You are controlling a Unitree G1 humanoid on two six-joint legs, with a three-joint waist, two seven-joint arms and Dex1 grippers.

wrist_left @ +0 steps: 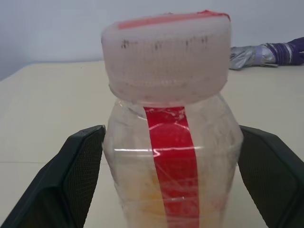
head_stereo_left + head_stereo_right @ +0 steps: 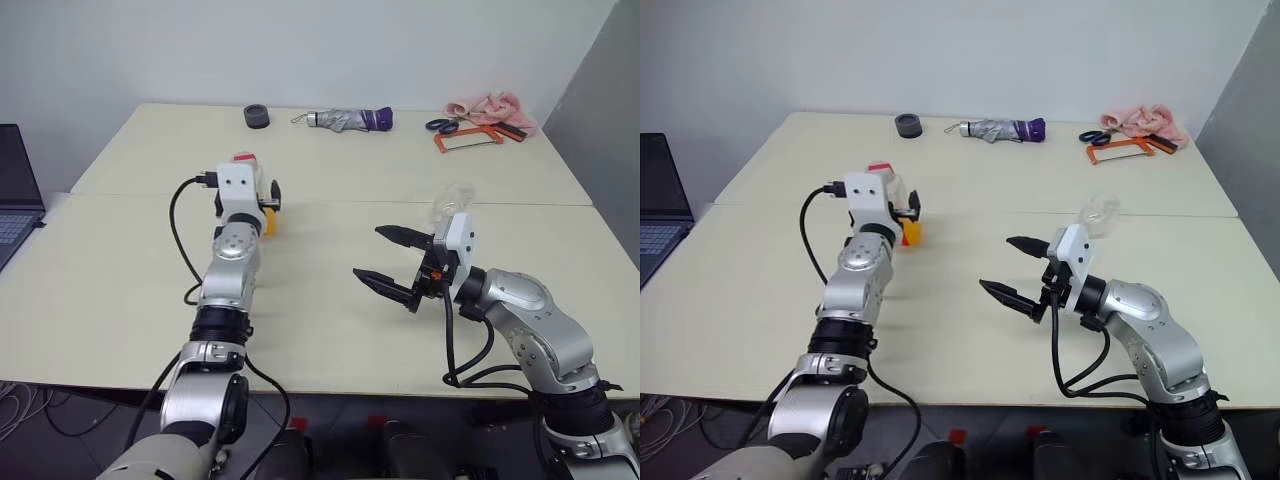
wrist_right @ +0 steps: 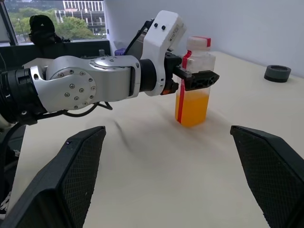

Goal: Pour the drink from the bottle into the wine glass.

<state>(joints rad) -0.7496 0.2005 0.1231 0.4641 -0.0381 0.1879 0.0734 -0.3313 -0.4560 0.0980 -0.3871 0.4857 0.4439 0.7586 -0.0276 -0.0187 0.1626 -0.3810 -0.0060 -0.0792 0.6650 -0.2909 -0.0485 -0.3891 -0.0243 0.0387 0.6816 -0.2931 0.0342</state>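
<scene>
Bottle (image 3: 194, 85) between left gripper (image 3: 199, 80) fingers, contact unclear; right gripper (image 2: 385, 258) jaws apart

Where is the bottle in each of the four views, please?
Left eye view: the bottle, left of centre, mostly behind the left gripper.
Right eye view: left of centre, again behind that gripper.
Left wrist view: centre, close up, between the two black fingers, cap still on.
Right wrist view: upper right of centre, standing on the table.
Shared landmark: the bottle's red label strip.
</scene>
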